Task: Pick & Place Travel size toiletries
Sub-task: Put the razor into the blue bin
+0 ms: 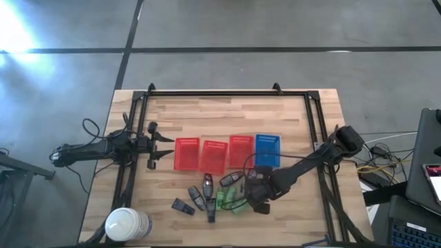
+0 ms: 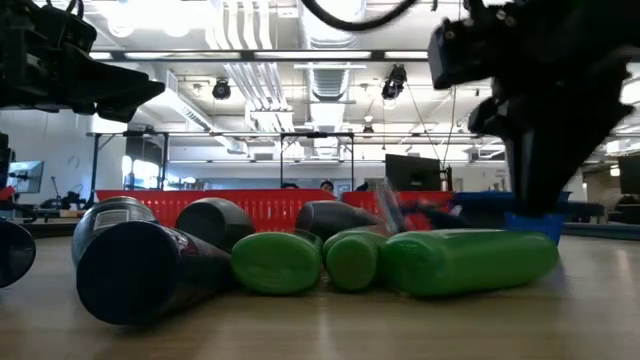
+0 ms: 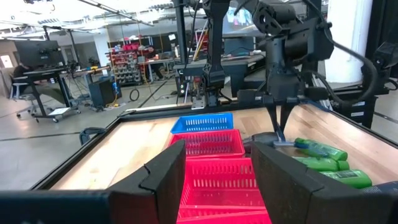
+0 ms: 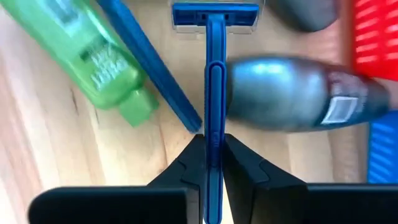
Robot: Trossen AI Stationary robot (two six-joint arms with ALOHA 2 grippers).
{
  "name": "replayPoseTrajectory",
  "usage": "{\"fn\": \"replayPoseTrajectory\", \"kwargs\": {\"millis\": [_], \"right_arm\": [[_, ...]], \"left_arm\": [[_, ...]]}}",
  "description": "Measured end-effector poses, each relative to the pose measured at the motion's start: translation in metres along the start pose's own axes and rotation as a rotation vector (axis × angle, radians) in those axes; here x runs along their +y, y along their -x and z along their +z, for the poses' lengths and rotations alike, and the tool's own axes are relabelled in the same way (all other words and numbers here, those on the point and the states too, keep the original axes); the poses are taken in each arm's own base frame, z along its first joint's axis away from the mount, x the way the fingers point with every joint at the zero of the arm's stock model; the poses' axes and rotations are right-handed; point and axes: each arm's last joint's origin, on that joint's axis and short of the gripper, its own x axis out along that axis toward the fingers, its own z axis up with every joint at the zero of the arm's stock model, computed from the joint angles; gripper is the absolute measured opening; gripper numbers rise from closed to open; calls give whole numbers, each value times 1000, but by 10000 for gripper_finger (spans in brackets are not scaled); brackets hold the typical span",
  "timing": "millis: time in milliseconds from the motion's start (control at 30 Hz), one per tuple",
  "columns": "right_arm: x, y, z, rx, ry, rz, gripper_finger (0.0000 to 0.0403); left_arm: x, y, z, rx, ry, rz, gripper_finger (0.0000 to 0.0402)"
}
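Note:
The toiletries (image 1: pixel 210 196) lie loose on the wood near the table's near edge: dark grey bottles (image 2: pixel 130 265) and bright green ones (image 2: pixel 465 262) on their sides. My right gripper (image 4: pixel 214 140) is over the pile's right end, shut on a blue razor (image 4: pixel 214 74). Under it lie a green bottle (image 4: pixel 99 56), a second blue stick (image 4: pixel 149 68) and a dark grey bottle (image 4: pixel 292 93). My left gripper (image 1: pixel 162 146) waits open at the table's left, beside the red baskets (image 1: pixel 213 156). My right gripper pinches the blue razor's handle (image 4: pixel 214 124) between its two fingers (image 4: pixel 186 168), which come from above and point down. The handle runs across the fingers. The head (image 4: pixel 214 15) sticks out to one side and hangs over bare wood near a dark grey bottle.
Three red mesh baskets and one blue basket (image 1: pixel 267 150) stand in a row across the table's middle, just beyond the pile. A large white roll (image 1: pixel 127 224) sits at the near left corner. A black frame rail (image 1: pixel 213 94) runs round the table. Bare wood lies beyond the baskets.

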Motion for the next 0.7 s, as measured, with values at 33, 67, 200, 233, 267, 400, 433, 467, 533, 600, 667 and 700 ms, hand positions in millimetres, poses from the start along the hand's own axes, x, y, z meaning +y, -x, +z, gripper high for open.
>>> {"fn": "replayPoseTrajectory", "kwargs": {"millis": [33, 67, 200, 233, 267, 400, 433, 467, 533, 600, 667, 700], "right_arm": [[-1, 4, 1, -16, -18, 1, 30], [-2, 7, 2, -25, -39, 2, 30], [-6, 23, 8, -96, -134, -2, 30], [-9, 28, 9, -118, -172, -8, 30], [-12, 34, 10, -140, -219, -13, 30], [-35, 57, 5, -199, -543, -103, 30], [-43, 62, 3, -218, -651, -128, 30], [-52, 67, 1, -240, -756, -151, 30], [-70, 71, -1, -271, -965, -154, 31], [-85, 67, -3, -292, -1104, -140, 31], [-98, 58, -4, -314, -1208, -125, 32], [-105, 52, -5, -317, -1244, -128, 32]], "left_arm": [[0, 0, 0, 0, 0, 0, 188], [0, 0, 0, 0, 0, 0, 188], [0, 0, 0, 0, 0, 0, 188], [0, 0, 0, 0, 0, 0, 188], [0, 0, 0, 0, 0, 0, 188], [0, 0, 0, 0, 0, 0, 188], [0, 0, 0, 0, 0, 0, 188], [0, 0, 0, 0, 0, 0, 188], [0, 0, 0, 0, 0, 0, 188], [0, 0, 0, 0, 0, 0, 188], [0, 0, 0, 0, 0, 0, 188], [0, 0, 0, 0, 0, 0, 188]]}}
